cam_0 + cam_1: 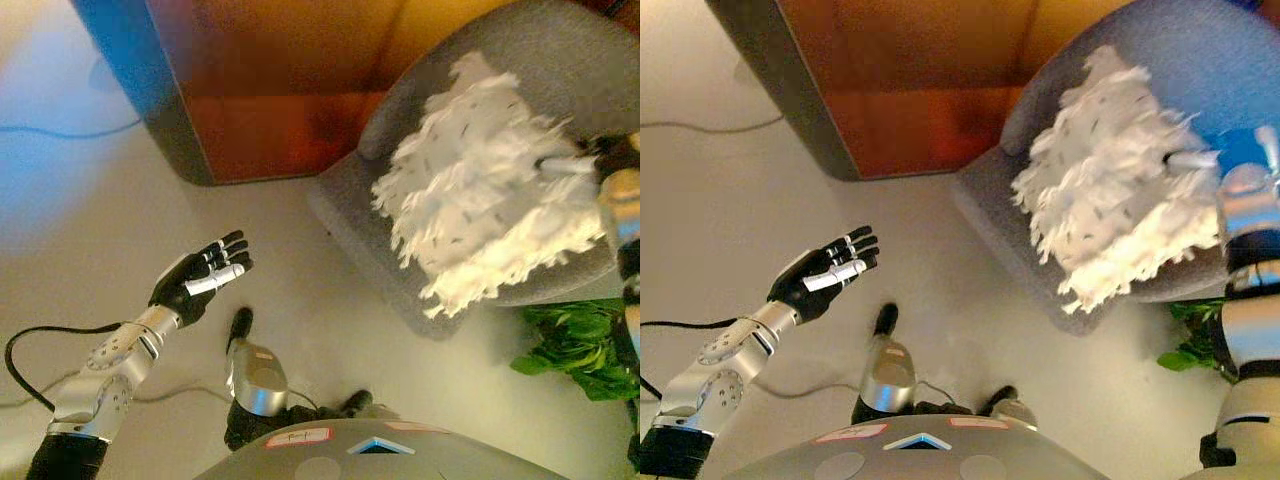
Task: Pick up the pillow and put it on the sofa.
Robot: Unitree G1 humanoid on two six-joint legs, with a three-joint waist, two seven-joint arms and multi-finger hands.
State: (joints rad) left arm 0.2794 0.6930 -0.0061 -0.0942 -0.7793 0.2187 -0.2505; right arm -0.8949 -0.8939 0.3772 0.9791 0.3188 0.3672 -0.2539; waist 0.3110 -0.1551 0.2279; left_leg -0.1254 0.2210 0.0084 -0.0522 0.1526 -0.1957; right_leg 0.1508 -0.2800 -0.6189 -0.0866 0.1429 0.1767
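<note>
The shaggy white pillow with long fringed fibres [490, 190] lies at the right of the scene, on the seat of the grey upholstered sofa [350, 215], its long axis running from far-left to near-right. Its near edge lies just short of the seat's front rim. The right hand [610, 160] is at the pillow's right edge, touching it — a white-tipped finger reaches into the fibres, but the rest of the fingers are buried in the fringe, so I cannot tell whether they grip or have let go. The left hand [200, 278] hovers well apart over the pale floor [120, 220] at the left, fingers straight and spread, holding nothing. A brown wooden cabinet [270, 90] stands far left of the sofa; a leafy green plant [580, 350] sits just near of the sofa. The right hand is plainly the nearer one: judging by this, what remains is to free the pillow and draw away to the right.
</note>
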